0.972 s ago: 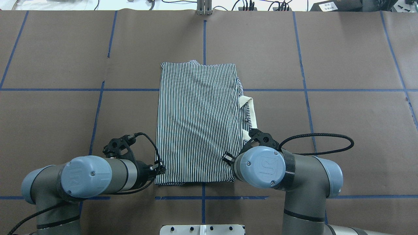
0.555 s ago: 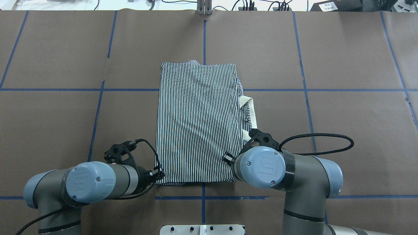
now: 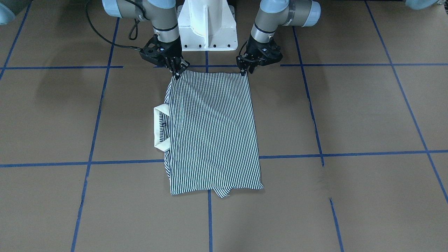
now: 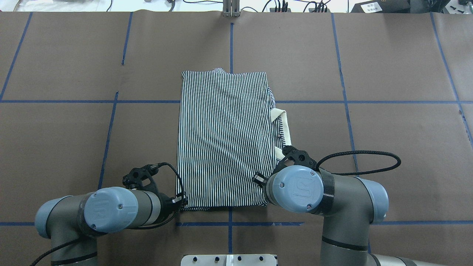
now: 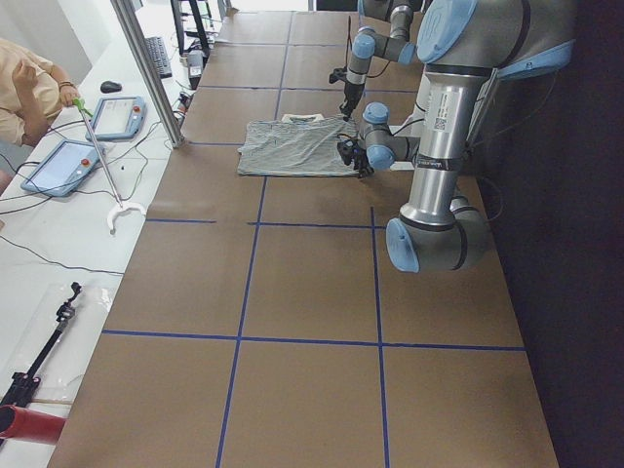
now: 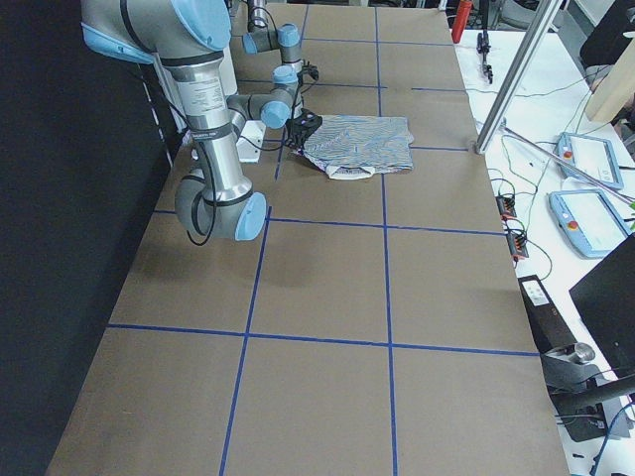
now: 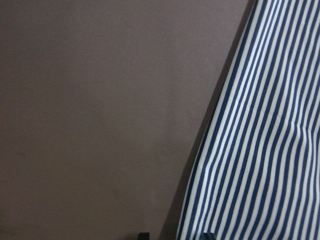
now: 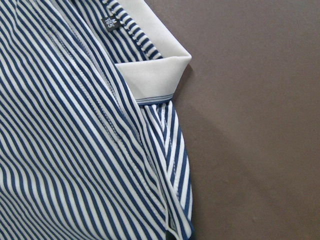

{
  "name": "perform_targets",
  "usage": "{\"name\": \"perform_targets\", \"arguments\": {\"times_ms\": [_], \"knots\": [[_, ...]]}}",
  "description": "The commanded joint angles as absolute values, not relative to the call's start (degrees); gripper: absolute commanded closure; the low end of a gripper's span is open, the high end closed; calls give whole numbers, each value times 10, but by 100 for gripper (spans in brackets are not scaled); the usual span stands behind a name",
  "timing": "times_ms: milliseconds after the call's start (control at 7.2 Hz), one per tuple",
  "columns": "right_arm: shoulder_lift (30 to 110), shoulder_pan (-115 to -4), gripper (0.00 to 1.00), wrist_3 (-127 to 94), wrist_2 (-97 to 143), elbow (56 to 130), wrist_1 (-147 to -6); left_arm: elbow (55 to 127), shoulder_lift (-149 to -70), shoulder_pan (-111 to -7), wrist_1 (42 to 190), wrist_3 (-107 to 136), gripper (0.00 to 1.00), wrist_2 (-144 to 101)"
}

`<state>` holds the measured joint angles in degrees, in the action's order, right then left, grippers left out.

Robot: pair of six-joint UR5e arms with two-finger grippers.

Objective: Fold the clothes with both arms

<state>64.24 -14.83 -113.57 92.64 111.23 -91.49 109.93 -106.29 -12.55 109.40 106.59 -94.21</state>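
The striped polo shirt (image 4: 221, 140) lies flat in the middle of the table, folded into a long rectangle. Its cream collar (image 4: 282, 125) sticks out on the right side. My left gripper (image 3: 245, 70) is low at the shirt's near left corner. In the left wrist view its two fingertips stand apart, straddling the shirt's edge (image 7: 260, 150). My right gripper (image 3: 176, 71) is at the near right corner, its fingers pinched together on the cloth. In the overhead view its wrist hides it. The right wrist view shows the collar (image 8: 155, 75) and a small label (image 8: 108, 23).
The white pedestal base (image 3: 206, 24) stands just in front of the shirt's near edge. A black cable loop (image 4: 369, 155) lies to the right of my right arm. Blue tape lines cross the brown table. Tablets (image 5: 58, 166) and an operator are beyond the far edge.
My left arm has swung nearer and a little to the right, bringing its gripper down to the shirt's near left corner. The right arm and the shirt have not moved.
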Motion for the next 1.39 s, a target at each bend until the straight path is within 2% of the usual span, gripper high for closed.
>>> {"name": "perform_targets", "arguments": {"times_ms": [0, 139, 278, 694, 833, 1111, 1249], "knots": [[645, -148, 100, -1135, 926, 1112, -915, 1096, -1067, -125, 1094, 1063, 59, -943], [645, -149, 100, -1135, 926, 1112, -914, 1097, -1070, -125, 1094, 1064, 87, -943], [644, -148, 100, -1135, 926, 1112, -914, 1096, -1071, -125, 1094, 1065, 100, -944], [646, -148, 100, -1134, 926, 1113, -914, 1107, -1078, -126, 1093, 1067, 100, -944], [646, -148, 100, -1136, 927, 1127, -916, 1154, -1074, -128, 1071, 1068, 100, -944], [678, -159, 100, -1136, 934, 1221, -918, 1251, -1079, -129, 972, 1067, 100, -946], [672, -207, 100, -1126, 946, 1211, -917, 1246, -1097, -179, 971, 1053, 100, -945]]}}
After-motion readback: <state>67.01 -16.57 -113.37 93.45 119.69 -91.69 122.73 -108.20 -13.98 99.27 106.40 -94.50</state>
